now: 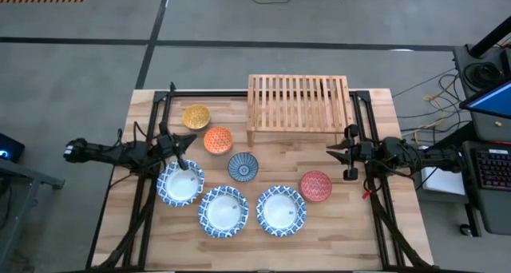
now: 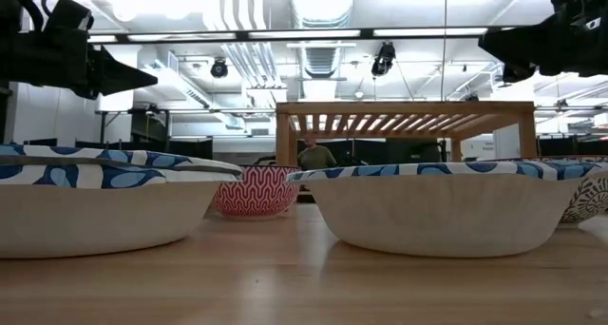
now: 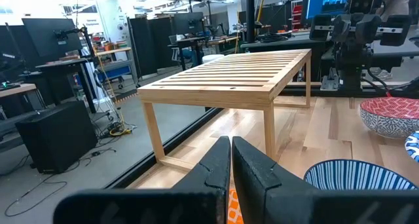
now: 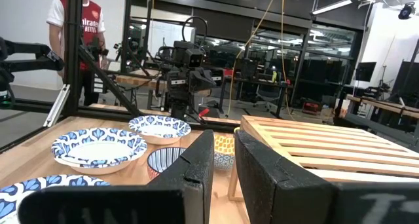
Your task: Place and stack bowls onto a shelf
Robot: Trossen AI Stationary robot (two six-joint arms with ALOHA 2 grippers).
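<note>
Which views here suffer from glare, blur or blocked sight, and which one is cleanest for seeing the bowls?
High view: even light, soft shadows, all seven bowls clear, such as the red bowl. Low view: bright ceiling lights glare behind the shelf; two near bowls fill the frame. Left wrist view: the left gripper looms large at the bottom. Right wrist view: the right gripper hides part of the table.

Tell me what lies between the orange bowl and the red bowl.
The dark blue patterned bowl lies between the orange bowl and red bowl, seen in the high view.
</note>
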